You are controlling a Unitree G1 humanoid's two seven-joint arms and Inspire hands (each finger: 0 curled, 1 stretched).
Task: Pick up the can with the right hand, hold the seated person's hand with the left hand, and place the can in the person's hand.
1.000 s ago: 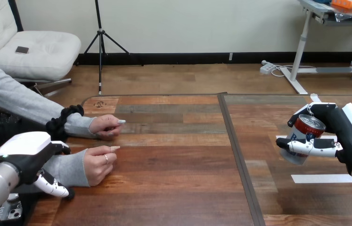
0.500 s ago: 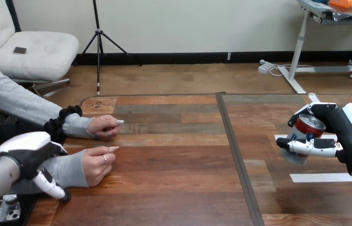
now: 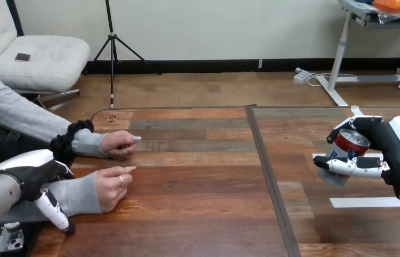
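At the right of the table my right hand (image 3: pixel 395 152) is shut on a red, white and blue can (image 3: pixel 344 158), holding it tilted and just above the wood. The person's two hands rest on the table at the left: the far one (image 3: pixel 118 143) and the near one (image 3: pixel 111 187), both loosely curled. My left hand (image 3: pixel 34 184) hangs at the lower left, over the near hand's grey sleeve (image 3: pixel 74 193), with its fingers (image 3: pixel 55 213) relaxed and pointing down. It holds nothing and sits short of the near hand.
A dark seam (image 3: pixel 270 176) runs front to back across the wooden table. Two white tape strips (image 3: pixel 366 202) lie on the right part, under and before the can. The stretch between the person's hands and the can is bare wood.
My left hand has drawn slightly left and lower along the sleeve, its fingers pointing more downward. The right hand and can have held still; the camera shifted slightly.
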